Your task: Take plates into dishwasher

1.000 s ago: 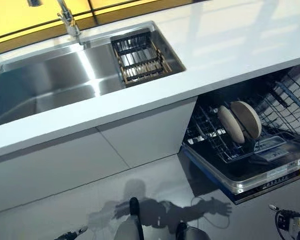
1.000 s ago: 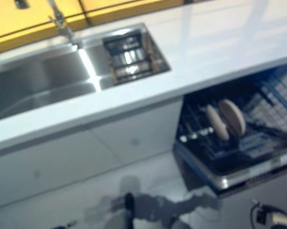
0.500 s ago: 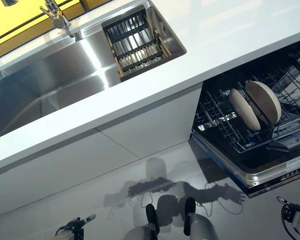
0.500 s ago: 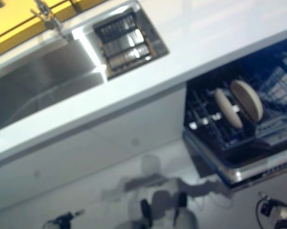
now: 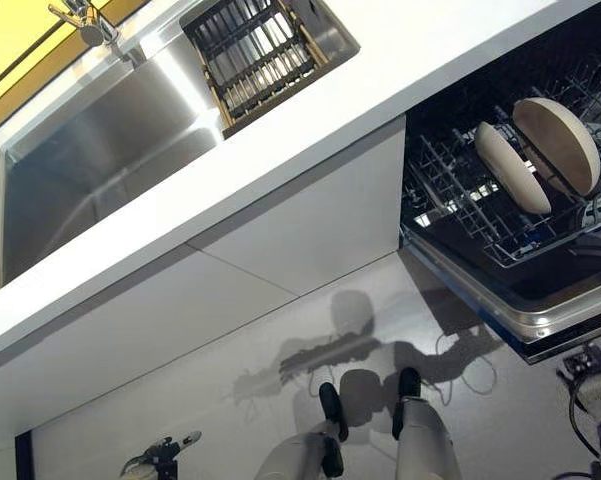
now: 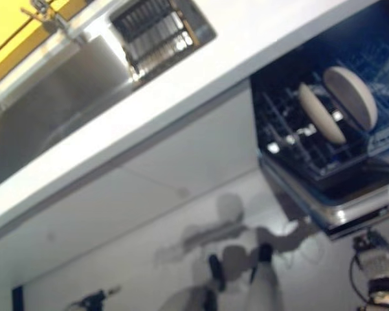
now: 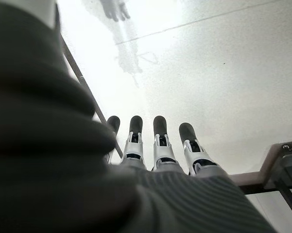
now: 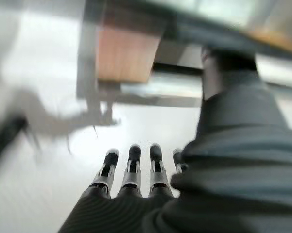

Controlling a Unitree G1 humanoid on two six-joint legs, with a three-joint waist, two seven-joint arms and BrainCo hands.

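Two beige plates (image 5: 510, 165) (image 5: 558, 145) stand upright side by side in the pulled-out dishwasher rack (image 5: 445, 195), under the white countertop at the right. My left hand (image 5: 162, 458) hangs low at the bottom left, far from the plates. In the left wrist view its fingers (image 7: 160, 145) are straight and hold nothing, with mostly floor past them. My right hand (image 5: 592, 385) hangs low at the bottom right, below the open dishwasher door (image 5: 520, 315). In the right wrist view its fingers (image 8: 131, 170) are straight and empty.
A steel sink (image 5: 90, 150) with a faucet (image 5: 85, 20) is set in the white countertop (image 5: 410, 45). A dark slatted drain rack (image 5: 260, 50) sits at the sink's right end. White cabinet fronts (image 5: 280, 230) run below. The open dishwasher door juts out over the floor.
The whole picture has shifted and tilted, so the camera has moved. The plates stay in the rack. Both hands stay low and empty.
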